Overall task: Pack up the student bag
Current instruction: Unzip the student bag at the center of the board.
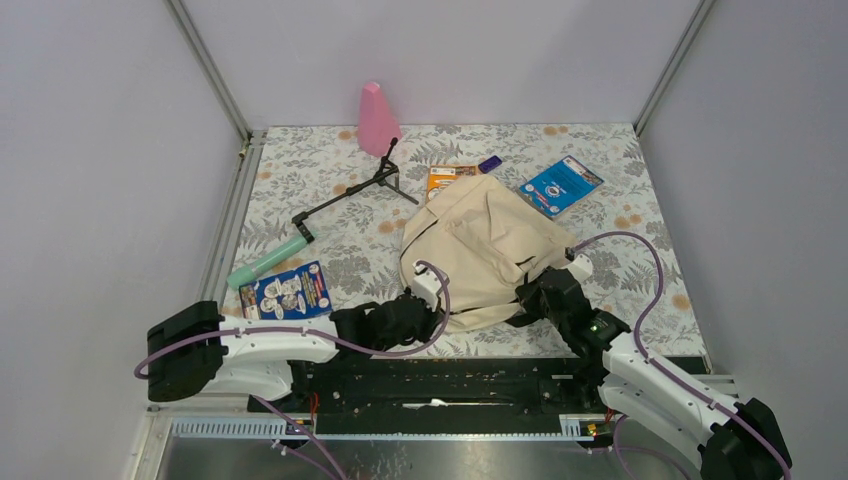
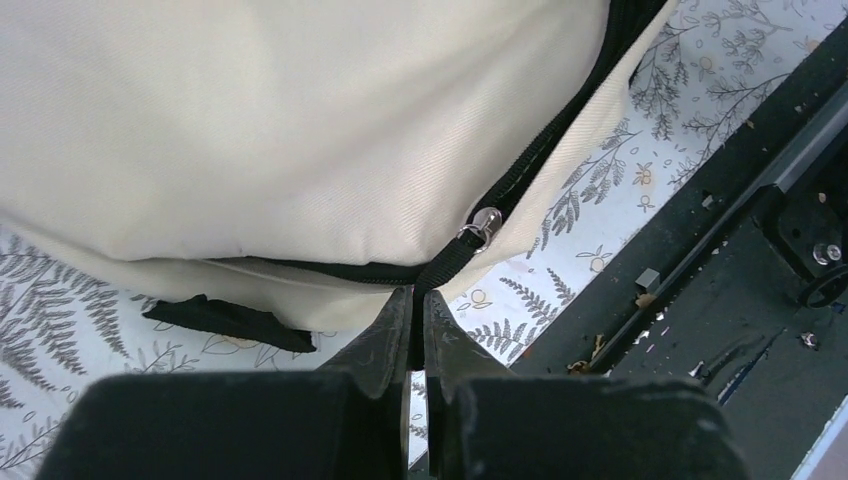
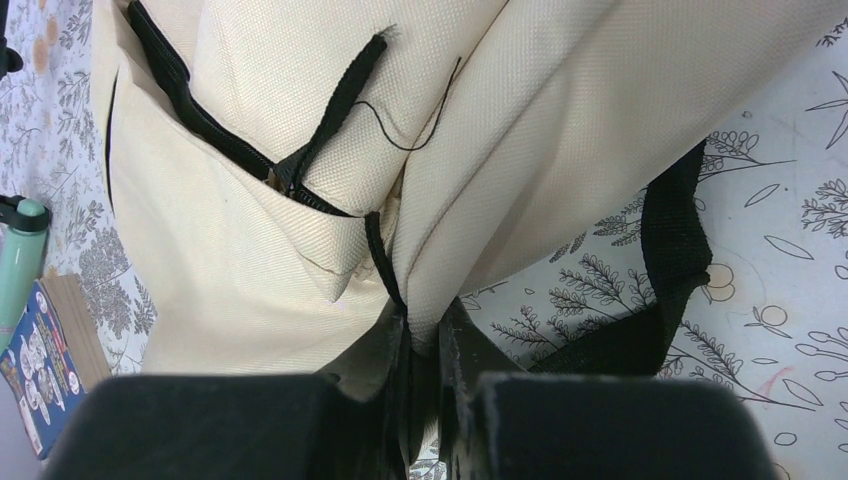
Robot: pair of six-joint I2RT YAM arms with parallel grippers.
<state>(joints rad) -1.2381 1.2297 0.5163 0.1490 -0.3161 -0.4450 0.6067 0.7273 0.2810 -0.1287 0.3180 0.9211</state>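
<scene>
Because the student bag (image 1: 490, 250) is soft, light cloth that sags wherever you lift it, you do best to take its firmer parts: seams, straps, zipper trim. It lies by the middle of the table's (image 1: 320, 180) near edge, just ahead of both arms. Your left gripper (image 2: 415, 298) is pressed together on the black zipper pull (image 2: 447, 262) below the metal slider (image 2: 487, 222). Your right gripper (image 3: 423, 325) pinches a fold of the bag's cream fabric. Pull gently, since the cloth will probably bunch.
</scene>
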